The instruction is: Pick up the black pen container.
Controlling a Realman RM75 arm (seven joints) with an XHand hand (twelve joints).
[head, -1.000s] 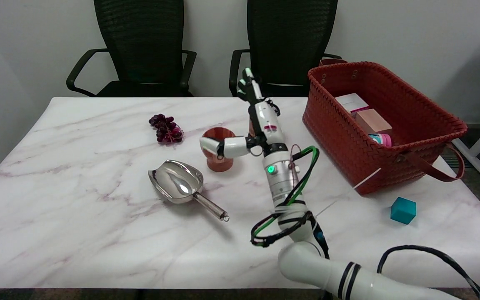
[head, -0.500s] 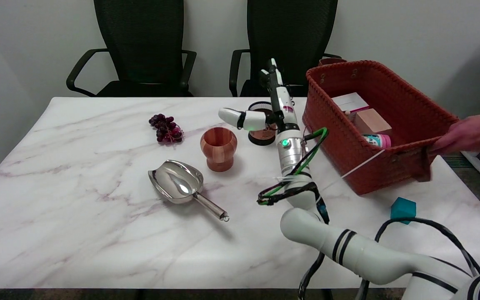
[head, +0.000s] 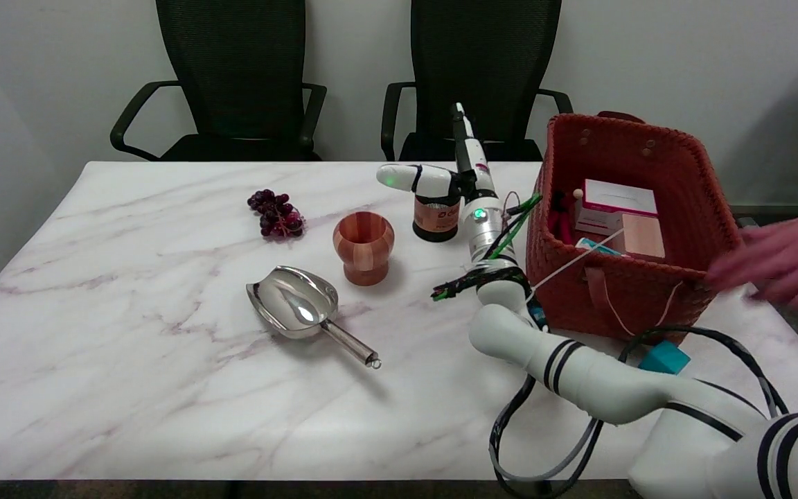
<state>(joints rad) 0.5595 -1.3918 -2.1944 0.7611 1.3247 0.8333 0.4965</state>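
One black cylindrical pen container (head: 436, 216) stands on the marble surface (head: 129, 346); the right hand (head: 451, 180) hangs over it, fingers (head: 413, 179) spread, holding nothing; one wooden cup (head: 364, 246), one steel scoop (head: 298, 305), one red woven basket (head: 621, 291) nearby

**Office meeting room, by the look of it**

Two black mesh office chairs (head: 236, 76) stood tucked against a plain white wall (head: 683, 62), facing a marble-patterned counter (head: 129, 388). Bare walls and matching task seating gave it the feel of an office room rather than a home.
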